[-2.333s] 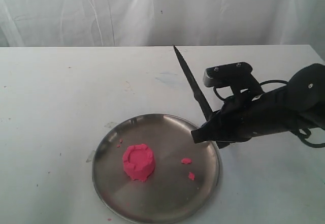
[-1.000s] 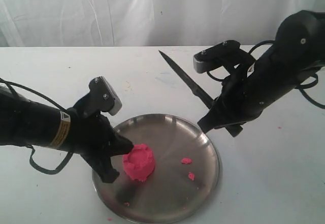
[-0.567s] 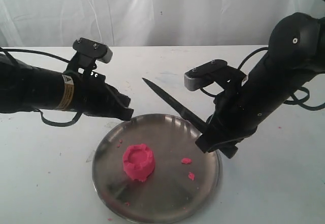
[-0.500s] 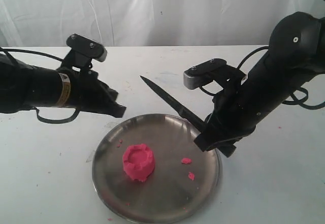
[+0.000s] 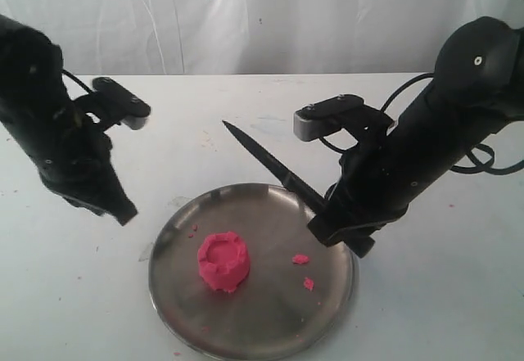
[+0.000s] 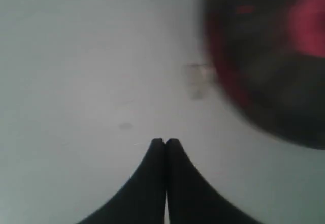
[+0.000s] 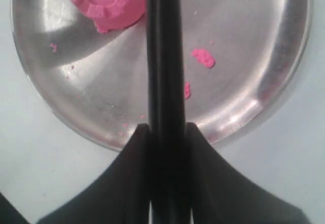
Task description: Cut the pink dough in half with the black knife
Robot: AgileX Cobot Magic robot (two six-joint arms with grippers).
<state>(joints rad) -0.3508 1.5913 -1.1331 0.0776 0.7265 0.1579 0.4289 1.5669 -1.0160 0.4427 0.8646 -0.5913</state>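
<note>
The black knife (image 5: 273, 164) slants diagonally — tip leftward, handle end above the plate (image 5: 157, 254).

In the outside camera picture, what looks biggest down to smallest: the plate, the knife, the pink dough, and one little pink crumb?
1. plate
2. black knife, though its handle is hidden
3. pink dough
4. pink crumb

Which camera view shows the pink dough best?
The exterior view: the pink dough sits whole and uncut on the metal plate. The right wrist view crops it at the frame edge, with the black knife covering part. The left wrist view gives only a pink blur.
</note>
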